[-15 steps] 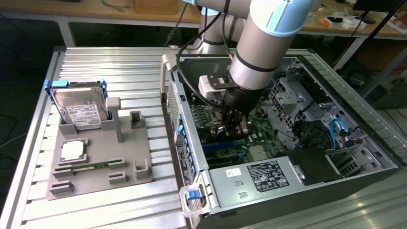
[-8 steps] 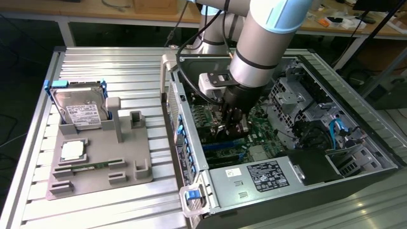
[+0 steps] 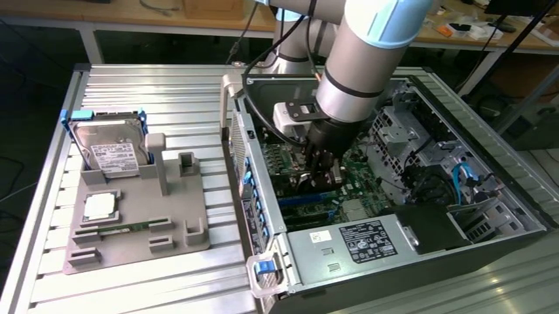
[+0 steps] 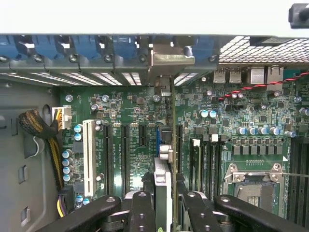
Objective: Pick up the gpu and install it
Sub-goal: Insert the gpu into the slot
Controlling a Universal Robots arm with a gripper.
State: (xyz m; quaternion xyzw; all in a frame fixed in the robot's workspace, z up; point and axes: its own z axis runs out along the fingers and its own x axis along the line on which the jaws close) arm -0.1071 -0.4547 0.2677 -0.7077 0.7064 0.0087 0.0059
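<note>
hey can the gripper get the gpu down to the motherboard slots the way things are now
Probably yes. The gripper is shut on the gpu, held edge-on above the motherboard inside the open case; nothing visible blocks the slots below it.

Count: one open black-and-silver tower PC case with one green motherboard, one thin dark flat expansion card with silvery metal bracket, one grey plastic parts fixture, one silver hard drive in a blue frame, one narrow green memory stick.
</note>
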